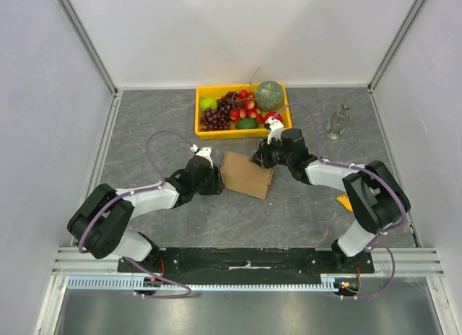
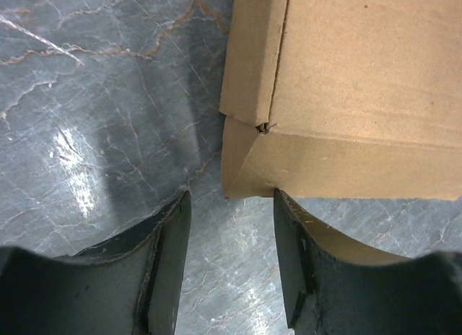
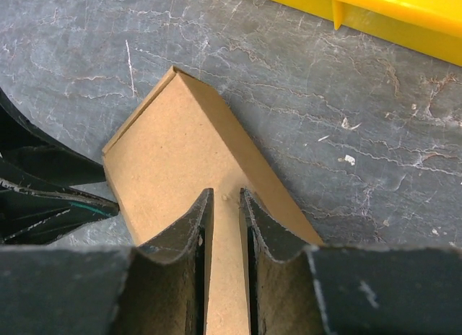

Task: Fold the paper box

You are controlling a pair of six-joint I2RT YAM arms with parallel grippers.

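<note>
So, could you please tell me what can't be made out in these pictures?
Left wrist view: most of the paper box, cut off by the frame edges.
Right wrist view: whether the right gripper pinches cardboard; its own fingers hide the contact.
Top view: the clear item at far right, too small to identify.

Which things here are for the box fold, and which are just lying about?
Job: box; left claw, open at its corner; right claw, closed on its edge.
Lying about: yellow crate of fruit; clear bottle; small orange item.
</note>
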